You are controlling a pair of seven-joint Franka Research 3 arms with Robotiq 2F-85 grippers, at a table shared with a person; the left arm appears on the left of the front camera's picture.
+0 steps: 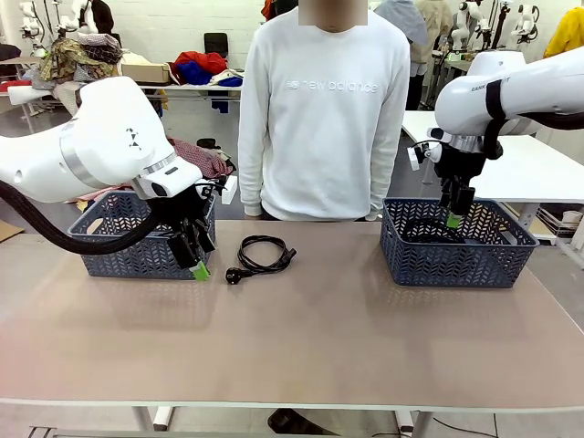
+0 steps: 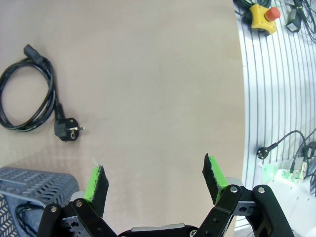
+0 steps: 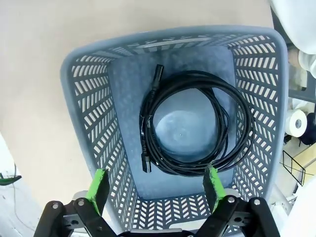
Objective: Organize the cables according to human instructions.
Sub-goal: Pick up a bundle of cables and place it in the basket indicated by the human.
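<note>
One coiled black cable (image 1: 262, 255) lies on the table between the two baskets; the left wrist view has this cable (image 2: 30, 98) at its left, plug toward the middle. My left gripper (image 1: 199, 257) hangs open just in front of the left basket (image 1: 119, 257), a short way left of that cable, its green fingertips (image 2: 97, 181) empty. Another coiled cable (image 3: 195, 123) rests on the floor of the right basket (image 3: 94, 128). My right gripper (image 1: 453, 217) is open above it, over the basket (image 1: 456, 260), holding nothing.
A person in a white sweatshirt (image 1: 321, 109) stands at the far side of the table between the baskets. A bit of black cord (image 2: 23, 217) shows inside the left basket's corner (image 2: 34, 185). Beyond the table edge lies a yellow emergency-stop button (image 2: 261, 17).
</note>
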